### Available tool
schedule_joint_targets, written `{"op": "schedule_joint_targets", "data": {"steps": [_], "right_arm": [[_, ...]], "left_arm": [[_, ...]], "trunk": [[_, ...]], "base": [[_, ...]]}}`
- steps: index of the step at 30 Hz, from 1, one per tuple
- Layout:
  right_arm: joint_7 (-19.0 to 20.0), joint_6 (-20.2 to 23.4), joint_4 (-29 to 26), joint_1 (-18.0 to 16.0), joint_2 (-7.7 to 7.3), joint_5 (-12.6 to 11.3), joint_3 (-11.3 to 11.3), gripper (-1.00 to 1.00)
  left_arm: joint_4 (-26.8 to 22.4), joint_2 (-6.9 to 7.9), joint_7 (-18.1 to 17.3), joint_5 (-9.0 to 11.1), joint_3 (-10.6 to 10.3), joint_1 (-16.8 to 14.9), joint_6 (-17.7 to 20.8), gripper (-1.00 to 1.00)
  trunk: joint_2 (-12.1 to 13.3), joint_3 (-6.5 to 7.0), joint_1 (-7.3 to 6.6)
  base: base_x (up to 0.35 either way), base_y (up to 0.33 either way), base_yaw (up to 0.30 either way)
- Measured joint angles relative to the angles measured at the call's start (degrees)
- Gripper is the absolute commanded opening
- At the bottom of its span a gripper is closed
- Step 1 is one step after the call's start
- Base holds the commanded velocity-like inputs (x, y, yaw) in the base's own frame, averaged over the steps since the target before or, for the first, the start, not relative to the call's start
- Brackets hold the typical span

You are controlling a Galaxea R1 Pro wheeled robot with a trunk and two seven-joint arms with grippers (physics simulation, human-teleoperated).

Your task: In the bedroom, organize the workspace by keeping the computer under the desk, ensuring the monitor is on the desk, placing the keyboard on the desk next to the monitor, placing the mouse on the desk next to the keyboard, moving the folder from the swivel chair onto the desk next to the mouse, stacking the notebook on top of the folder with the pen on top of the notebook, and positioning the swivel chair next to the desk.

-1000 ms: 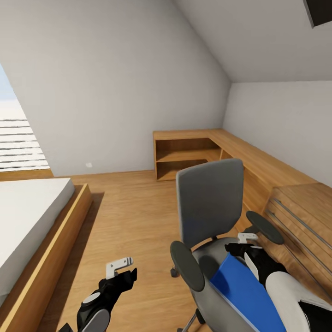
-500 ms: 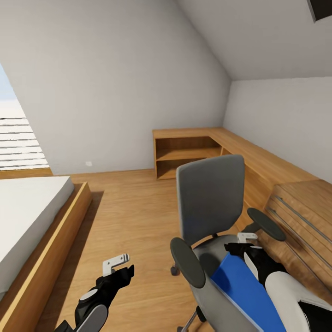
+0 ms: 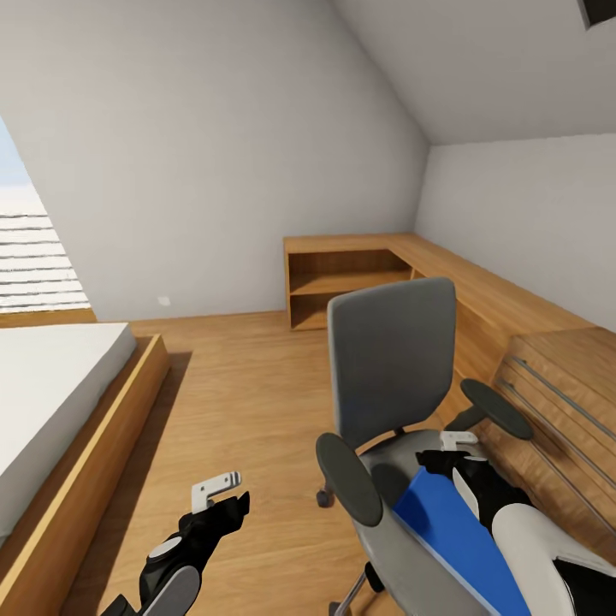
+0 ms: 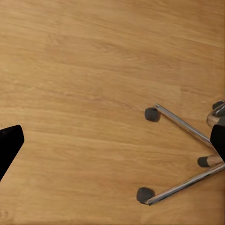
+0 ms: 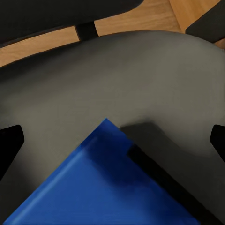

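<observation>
Bedroom scene, light wood floor (image 3: 248,402) running through the middle, pale grey walls (image 3: 214,154) and a sloped ceiling (image 3: 479,60) above. Far left, a window with blinds (image 3: 34,257) is showing daylight; below it the low wood-framed bed (image 3: 103,428) with white mattress (image 3: 47,393) is sitting on the floor. The left gripper (image 3: 224,494) is hanging over bare floor between bed and chair; in the left wrist view its black fingertips (image 4: 9,140) are sitting at opposite edges, so it is standing wide apart and holding nothing, with the chair's chrome base (image 4: 187,154) and casters on the wood below. Centre, against the back wall, a low open wood shelf unit (image 3: 346,287) is running into a long wood counter (image 3: 479,299) along the right wall. The swivel chair (image 3: 389,368) is standing in front of that, back upright, black armrests either side. The blue folder (image 3: 453,535) is lying flat on the chair seat. The right gripper (image 3: 458,449) is hovering just over the seat near the folder's far corner; in the right wrist view its fingertips (image 5: 10,140) are spread wide either side of the folder corner (image 5: 105,178), gripping nothing. Far right, a wood dresser (image 3: 556,402) with bar handles is sitting beside the chair.
</observation>
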Motion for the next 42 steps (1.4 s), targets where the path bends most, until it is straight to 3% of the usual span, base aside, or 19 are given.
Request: {"op": "schedule_joint_targets", "data": {"steps": [9,15,25,42], "right_arm": [[0.0,0.0,0.0,0.0,0.00,0.0,0.1,1.00],[0.0,0.0,-0.1,0.0,0.00,0.0,0.1,1.00],[0.0,0.0,-0.1,0.0,0.00,0.0,0.1,1.00],[0.0,0.0,-0.1,0.0,0.03,0.1,0.2,1.00]], "left_arm": [[0.0,0.00,0.0,0.0,0.0,0.0,0.0,1.00],[0.0,0.00,0.0,0.0,0.0,0.0,-0.1,1.00],[0.0,0.00,0.1,0.0,0.0,0.0,-0.1,1.00],[0.3,0.35,-0.1,0.3,0.1,0.0,0.0,1.00]], "trunk": [[-3.6,-1.62,1.98],[-3.6,-1.62,1.98],[-7.6,-3.41,4.17],[-7.6,-3.42,4.18]], "base": [[0.000,0.000,0.000],[0.000,0.000,0.000],[0.000,0.000,0.000],[0.000,0.000,0.000]]}}
